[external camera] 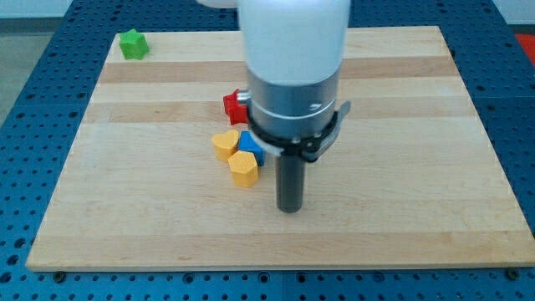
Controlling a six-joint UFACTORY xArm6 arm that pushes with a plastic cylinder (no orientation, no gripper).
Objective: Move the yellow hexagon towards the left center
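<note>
The yellow hexagon (244, 168) lies on the wooden board (401, 209), a little left of the middle and toward the view's bottom. A yellow heart-shaped block (225, 145) touches it on its upper left. A blue block (252, 144) sits just above the hexagon, partly hidden by the arm. A red block (234, 107) lies above those, its right side hidden by the arm. My tip (289, 209) stands on the board to the right of and slightly below the yellow hexagon, apart from it.
A green block (132, 44) sits at the board's top left corner. The arm's large white and grey body (292, 67) covers the middle top of the board. A blue perforated table (33, 125) surrounds the board.
</note>
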